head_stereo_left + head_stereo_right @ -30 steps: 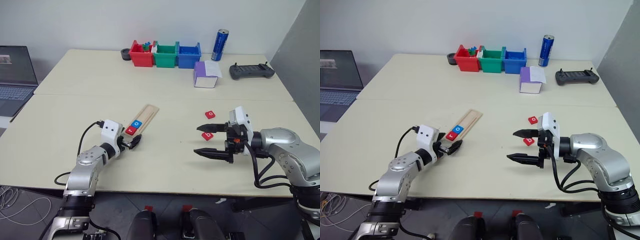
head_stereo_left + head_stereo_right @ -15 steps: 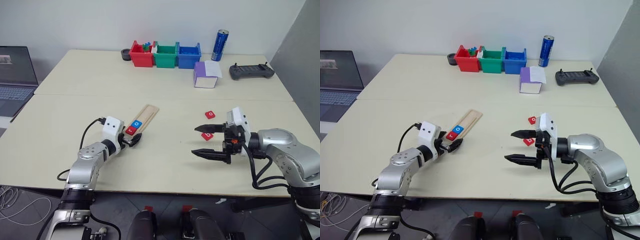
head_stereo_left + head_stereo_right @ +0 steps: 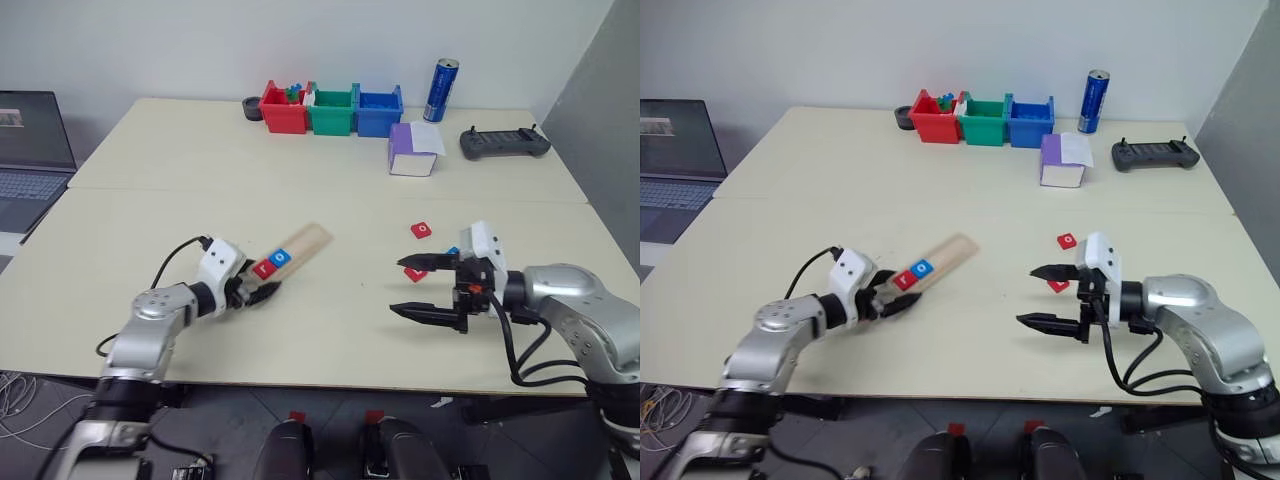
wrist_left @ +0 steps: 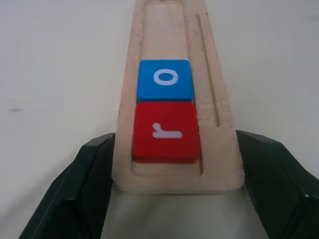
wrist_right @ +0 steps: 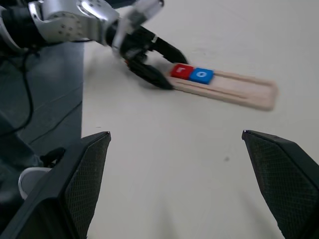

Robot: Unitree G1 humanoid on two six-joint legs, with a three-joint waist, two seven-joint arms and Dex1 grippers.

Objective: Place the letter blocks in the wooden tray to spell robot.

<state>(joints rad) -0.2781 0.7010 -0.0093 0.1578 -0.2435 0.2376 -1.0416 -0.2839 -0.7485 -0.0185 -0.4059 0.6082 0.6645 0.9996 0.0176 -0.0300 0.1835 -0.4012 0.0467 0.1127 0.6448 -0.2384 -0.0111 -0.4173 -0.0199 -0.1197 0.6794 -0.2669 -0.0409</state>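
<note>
On the table (image 3: 330, 320) our left tool (image 3: 252, 291) clamps the near end of the wooden tray (image 3: 300, 246). Our left wrist view shows red r (image 4: 166, 131) then blue o (image 4: 165, 79) seated just beyond its fingers (image 4: 84, 184). Our right tool (image 3: 418, 288) hangs wide open, holding nothing, with red blocks (image 3: 422, 230) just behind it.

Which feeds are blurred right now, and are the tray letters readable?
Left wrist view: sharp, white r and o clear on the wooden tray. Right wrist view: tray end and left end effector smeared. Left eye view: left arm and tray streaked; table evenly lit, no glare.
</note>
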